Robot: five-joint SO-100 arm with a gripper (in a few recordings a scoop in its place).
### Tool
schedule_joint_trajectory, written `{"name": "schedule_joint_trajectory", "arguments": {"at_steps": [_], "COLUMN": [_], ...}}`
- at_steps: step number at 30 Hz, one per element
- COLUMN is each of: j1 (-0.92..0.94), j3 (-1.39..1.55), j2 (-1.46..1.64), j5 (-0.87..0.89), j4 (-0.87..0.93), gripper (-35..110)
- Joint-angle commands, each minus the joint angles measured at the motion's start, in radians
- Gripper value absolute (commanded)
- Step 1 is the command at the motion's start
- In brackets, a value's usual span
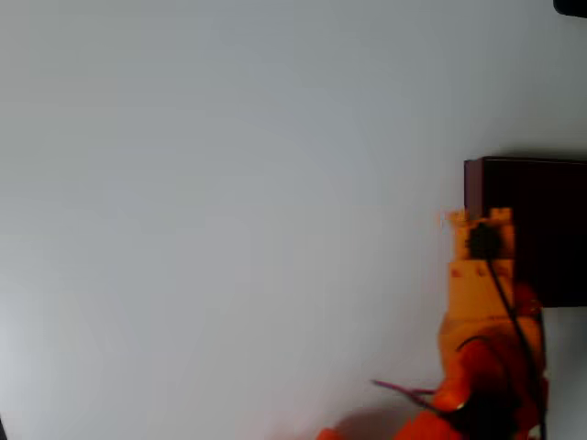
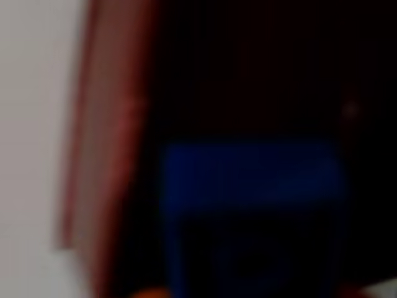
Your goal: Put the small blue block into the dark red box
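Note:
In the overhead view my orange gripper (image 1: 479, 229) hangs over the left wall of the dark red box (image 1: 546, 220), which is cut off by the right edge. The wrist view is blurred and very close. There the small blue block (image 2: 248, 177) fills the lower middle, above the box's near-black interior, with the reddish-brown left wall (image 2: 115, 155) beside it. Orange fingertips (image 2: 147, 293) peek in at the bottom on either side of the block, so the gripper looks shut on it. From overhead, the gripper hides the block.
A plain white table (image 1: 229, 229) spreads to the left of the box. The orange arm (image 1: 486, 367) with its black cable comes in from the bottom right. A dark object (image 1: 570, 5) sits at the top right corner.

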Motion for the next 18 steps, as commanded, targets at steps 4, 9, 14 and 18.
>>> {"name": "schedule_joint_trajectory", "arguments": {"at_steps": [4,9,14,18], "j1": [0.043,0.034,-0.006,-0.075], "j3": [-0.195,-0.225,-0.202,-0.215], "j2": [-0.302,-0.436,-0.428,-0.348], "j5": [-0.061,-0.067,-0.138,-0.212], "j4": [-0.106,-0.160,-0.144,-0.015], "gripper": [0,19,21,18]}}
